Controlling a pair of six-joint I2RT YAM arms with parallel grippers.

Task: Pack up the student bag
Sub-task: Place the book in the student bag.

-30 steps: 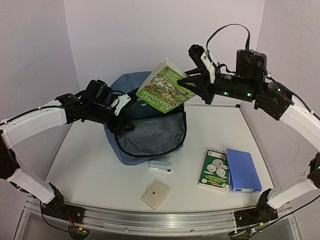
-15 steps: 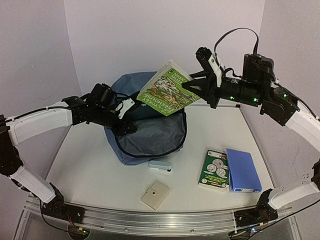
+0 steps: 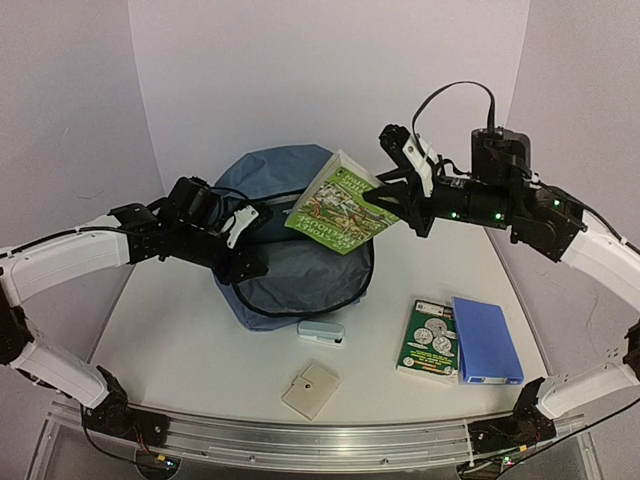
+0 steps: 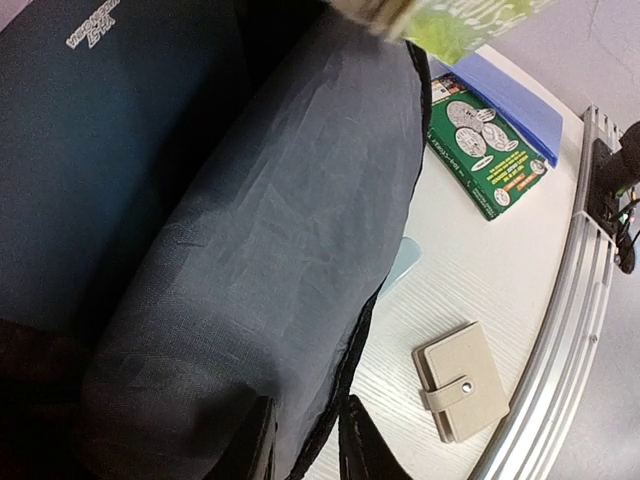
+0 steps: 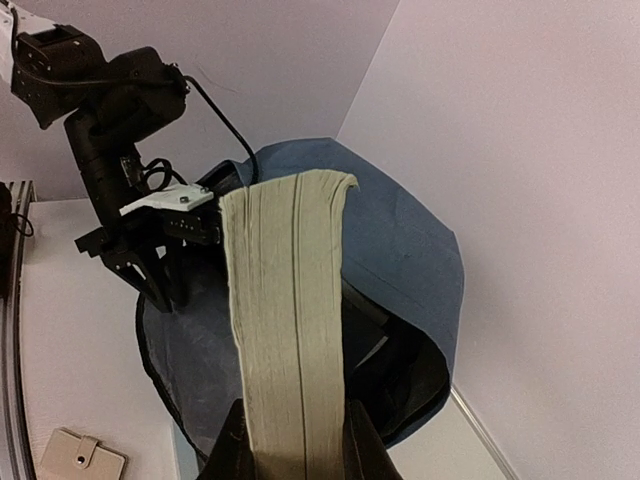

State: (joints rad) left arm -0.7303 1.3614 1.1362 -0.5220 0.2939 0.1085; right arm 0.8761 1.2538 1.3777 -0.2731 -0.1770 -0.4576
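My left claw (image 4: 305, 450) is partly open and empty, over the bag's grey-lined flap, on the left side of the opening. The bag sits toward the back of the table (image 3: 170, 340), between my two arms, with its mouth gaping toward me and its blue back standing up behind. My right claw (image 3: 385, 192) grasps a book (image 3: 338, 200) by one edge and holds it tilted in the air, its lower edge over the right part of the opening; whether it touches the bag I cannot tell. From my right wrist I see its page block rising between my fingers (image 5: 224, 455), the bag's dark inside below. Right of the bag lie a coin book (image 3: 429, 338) and a blue box (image 3: 485, 338), side by side and touching. A pale case (image 3: 322, 331) lies just in front of the bag, and a wallet (image 3: 310, 390) nearer me
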